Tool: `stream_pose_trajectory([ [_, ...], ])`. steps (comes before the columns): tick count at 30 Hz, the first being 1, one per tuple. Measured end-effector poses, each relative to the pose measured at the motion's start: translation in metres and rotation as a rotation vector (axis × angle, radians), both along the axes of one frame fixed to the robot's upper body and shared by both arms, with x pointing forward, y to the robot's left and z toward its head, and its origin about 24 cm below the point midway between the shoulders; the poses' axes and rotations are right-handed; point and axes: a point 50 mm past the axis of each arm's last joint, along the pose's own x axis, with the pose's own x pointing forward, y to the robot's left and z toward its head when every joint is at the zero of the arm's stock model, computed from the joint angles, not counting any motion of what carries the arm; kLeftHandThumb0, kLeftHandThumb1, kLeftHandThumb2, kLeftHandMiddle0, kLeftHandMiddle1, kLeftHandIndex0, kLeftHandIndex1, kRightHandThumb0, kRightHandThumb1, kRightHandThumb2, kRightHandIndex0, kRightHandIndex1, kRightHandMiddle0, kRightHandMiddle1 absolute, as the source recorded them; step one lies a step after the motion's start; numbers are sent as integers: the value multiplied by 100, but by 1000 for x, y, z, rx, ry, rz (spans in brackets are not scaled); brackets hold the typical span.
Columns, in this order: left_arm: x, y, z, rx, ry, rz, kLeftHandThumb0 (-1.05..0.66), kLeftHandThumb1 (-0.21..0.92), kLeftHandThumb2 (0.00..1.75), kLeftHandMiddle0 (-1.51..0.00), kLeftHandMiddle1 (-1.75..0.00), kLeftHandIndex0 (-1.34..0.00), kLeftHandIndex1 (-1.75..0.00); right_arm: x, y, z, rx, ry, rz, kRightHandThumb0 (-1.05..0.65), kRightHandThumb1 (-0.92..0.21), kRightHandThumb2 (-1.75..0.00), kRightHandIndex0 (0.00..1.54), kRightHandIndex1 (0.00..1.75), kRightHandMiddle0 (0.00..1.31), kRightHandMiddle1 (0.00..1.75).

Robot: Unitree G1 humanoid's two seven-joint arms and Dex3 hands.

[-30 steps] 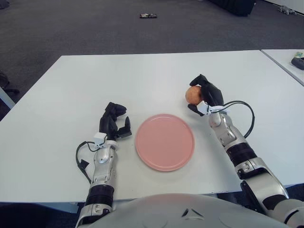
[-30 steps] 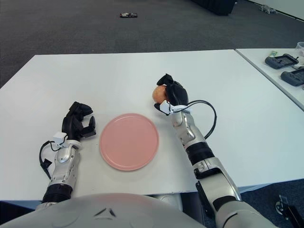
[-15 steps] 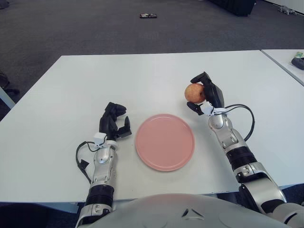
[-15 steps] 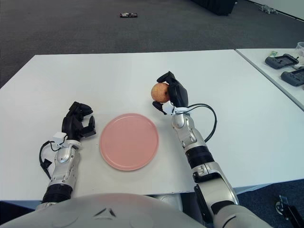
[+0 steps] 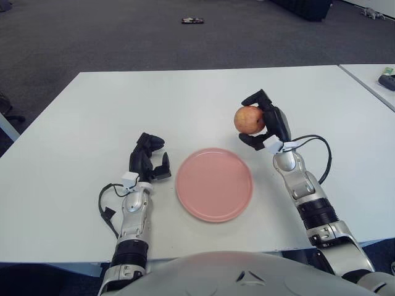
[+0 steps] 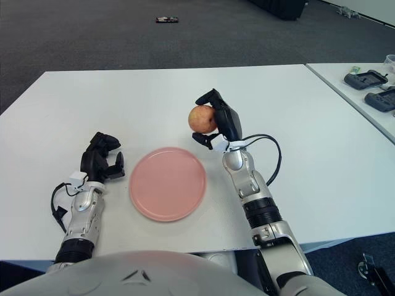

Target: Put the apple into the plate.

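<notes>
My right hand [image 5: 258, 122] is shut on a reddish-yellow apple [image 5: 248, 119] and holds it in the air, above the table just beyond the far right rim of the plate. The round pink plate [image 5: 214, 184] lies flat on the white table in front of me, with nothing on it. My left hand [image 5: 149, 161] shows to the left of the plate, fingers curled and holding nothing.
The white table [image 5: 111, 105] stretches wide around the plate. A second table with dark devices [image 6: 370, 80] stands at the far right. A small dark object [image 5: 192, 20] lies on the carpet beyond the table.
My right hand has lifted the apple off the table and carried it up and slightly left, toward the plate. The left hand has not moved.
</notes>
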Motion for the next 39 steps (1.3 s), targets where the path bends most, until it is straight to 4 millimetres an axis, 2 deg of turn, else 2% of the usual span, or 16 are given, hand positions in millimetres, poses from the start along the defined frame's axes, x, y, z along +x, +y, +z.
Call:
stream_pose_trajectory([
  [11,1,0,0,-2,10,-1,-1,12,156,-75,-175,-52,-175,-21,9,7,-104,81,341,0,12,-175,99,157,71,175],
  [16,1,0,0,-2,12,-1,-1,21,147,-69,-175,-46,-175,-29,17,9,-171,112,451,0,11,-175,99,159,70,175],
  [31,0,-1,0,-2,5,-8,-1,24,142,-67,-173,-43,-175,-36,28,6,-244,170,565,0,11,-175,99,159,70,175],
  [39,0,0,1,0,3,-5,-1,23,144,-68,-174,-45,-175,-43,43,-10,-339,231,631,0,11,-175,98,159,70,175],
])
